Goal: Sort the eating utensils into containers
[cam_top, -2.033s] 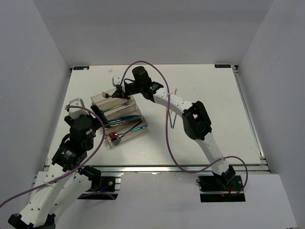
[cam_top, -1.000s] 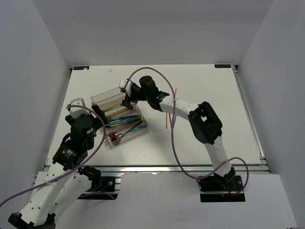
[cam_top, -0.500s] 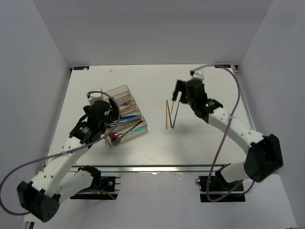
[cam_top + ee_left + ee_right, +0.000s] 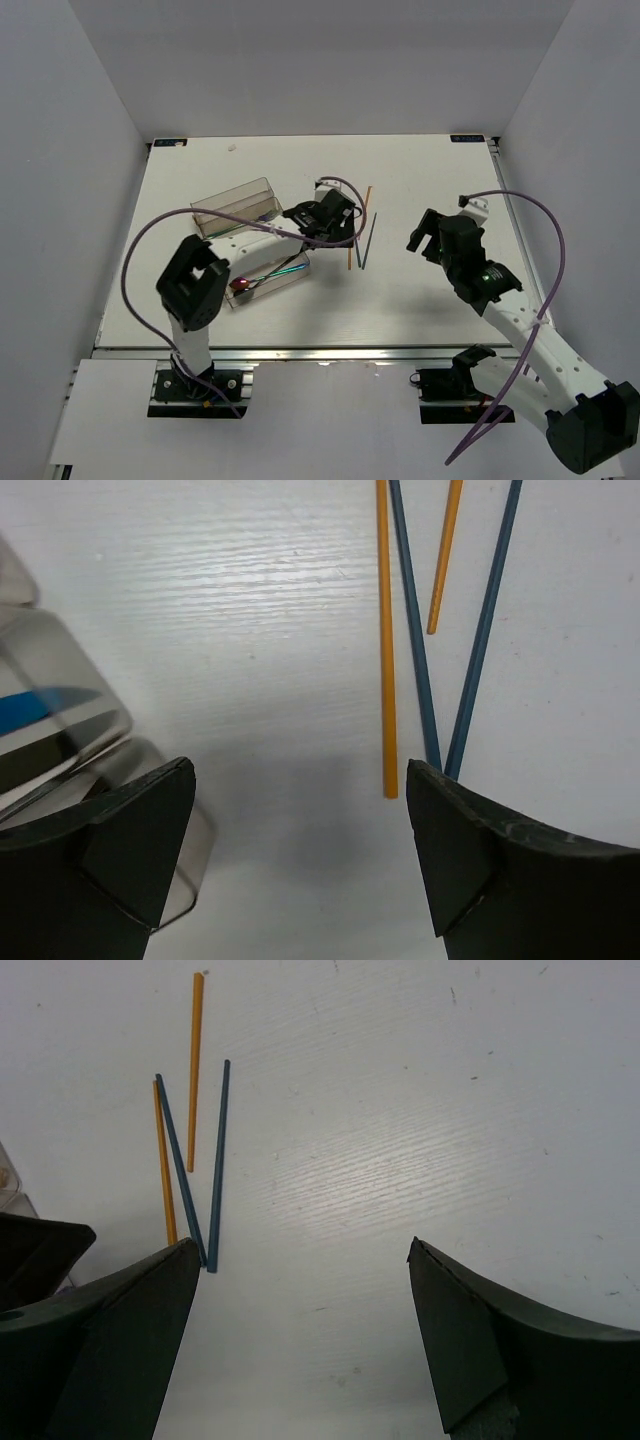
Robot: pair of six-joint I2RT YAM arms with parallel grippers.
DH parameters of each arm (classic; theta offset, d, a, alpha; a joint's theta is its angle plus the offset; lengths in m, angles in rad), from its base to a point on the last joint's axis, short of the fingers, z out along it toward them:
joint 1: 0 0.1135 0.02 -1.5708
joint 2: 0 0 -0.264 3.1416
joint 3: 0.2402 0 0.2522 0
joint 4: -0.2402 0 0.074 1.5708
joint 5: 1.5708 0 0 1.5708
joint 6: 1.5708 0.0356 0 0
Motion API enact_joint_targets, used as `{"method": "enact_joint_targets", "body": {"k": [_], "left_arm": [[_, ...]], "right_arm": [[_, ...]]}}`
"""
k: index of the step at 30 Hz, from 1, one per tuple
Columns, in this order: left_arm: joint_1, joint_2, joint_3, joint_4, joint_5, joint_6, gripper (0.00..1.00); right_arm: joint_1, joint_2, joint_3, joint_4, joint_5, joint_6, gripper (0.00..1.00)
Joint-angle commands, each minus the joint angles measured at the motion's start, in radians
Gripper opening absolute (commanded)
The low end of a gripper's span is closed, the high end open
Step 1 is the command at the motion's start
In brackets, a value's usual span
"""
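Observation:
Four chopsticks lie loose on the white table, right of the containers: two orange chopsticks (image 4: 385,640) (image 4: 195,1070) and two blue chopsticks (image 4: 485,630) (image 4: 218,1160), the blue pair (image 4: 371,240) meeting in a V. My left gripper (image 4: 345,228) (image 4: 300,840) hovers open over their near ends, its right finger above the blue tips, nothing between the jaws. My right gripper (image 4: 420,232) (image 4: 300,1330) stands open over bare table to their right. The clear compartment tray (image 4: 232,200) (image 4: 60,710) holds several utensils, among them an iridescent piece (image 4: 285,268) and a purple-red spoon (image 4: 240,284).
My left arm (image 4: 200,280) stretches across the tray from the near left, hiding part of it. A purple cable (image 4: 150,240) loops over the tray's left side. White walls enclose the table on three sides.
My left arm has swung right from the tray to the chopsticks. My right arm has pulled back from the tray, past the chopsticks, to the table's right side. My left gripper stays open; my right gripper has opened.

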Motion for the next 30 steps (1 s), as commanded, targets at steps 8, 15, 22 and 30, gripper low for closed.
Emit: {"method": "enact_joint_targets", "body": {"k": [8, 15, 22, 30], "left_arm": [[-0.013, 0.249, 0.225, -0.053, 0.141, 0.054, 0.66], [-0.016, 0.298, 0.236, -0.064, 0.143, 0.063, 0.64], [-0.022, 0.327, 0.243, -0.065, 0.154, 0.057, 0.60], [-0.030, 0.348, 0.260, -0.065, 0.160, 0.053, 0.60]], "right_arm": [[-0.033, -0.016, -0.066, 0.013, -0.071, -0.016, 0.89], [-0.036, -0.034, -0.082, 0.024, -0.075, -0.027, 0.89], [-0.034, -0.037, -0.083, 0.028, -0.078, -0.027, 0.89], [-0.036, -0.039, -0.091, 0.034, -0.080, -0.032, 0.89]]}}
